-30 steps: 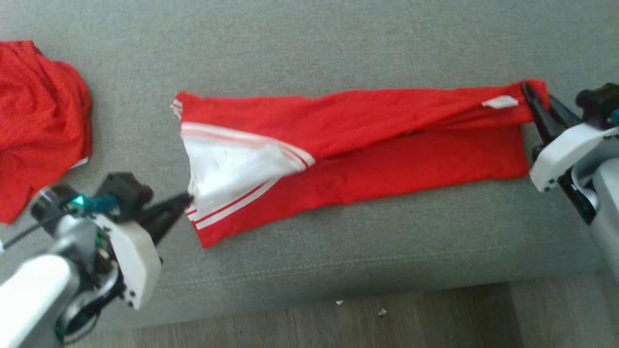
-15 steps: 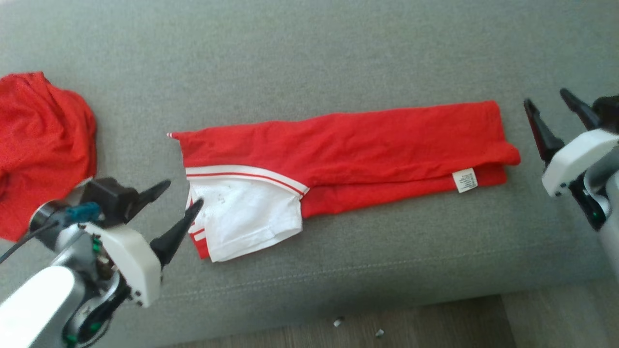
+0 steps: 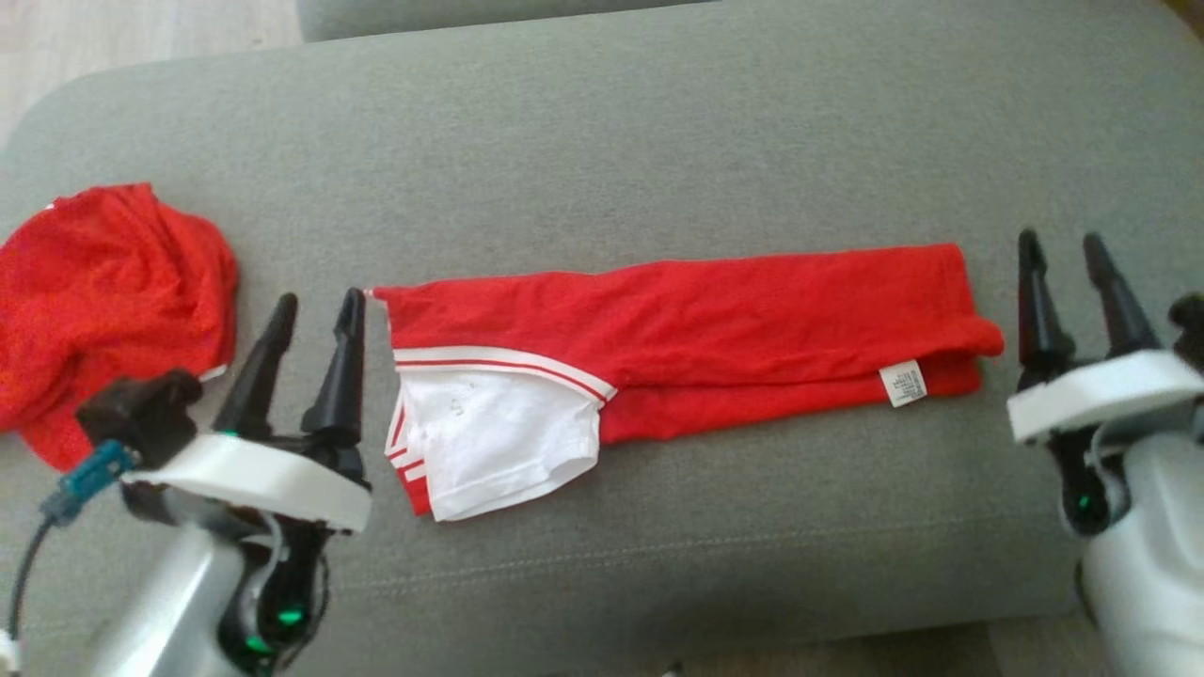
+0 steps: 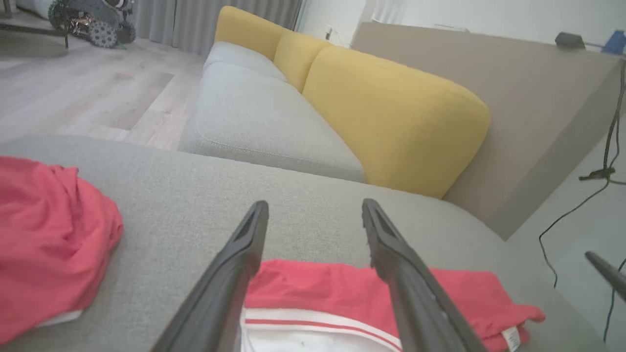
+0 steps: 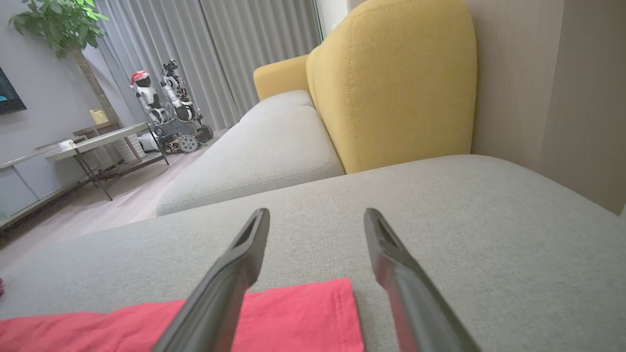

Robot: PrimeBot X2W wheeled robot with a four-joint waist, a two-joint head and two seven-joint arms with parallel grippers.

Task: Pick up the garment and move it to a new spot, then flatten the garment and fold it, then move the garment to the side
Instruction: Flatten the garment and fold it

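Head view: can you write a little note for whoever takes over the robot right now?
Left tool: open, empty, beside the garment's white-sleeve end.
Right tool: open, empty, just off the tag end.
Garment: flat on the grey cushion, folded into a long strip. Another red cloth is bunched at far left.
Done: flattened, one lengthwise fold.
Left: probably fold it shorter, then move it to the side.
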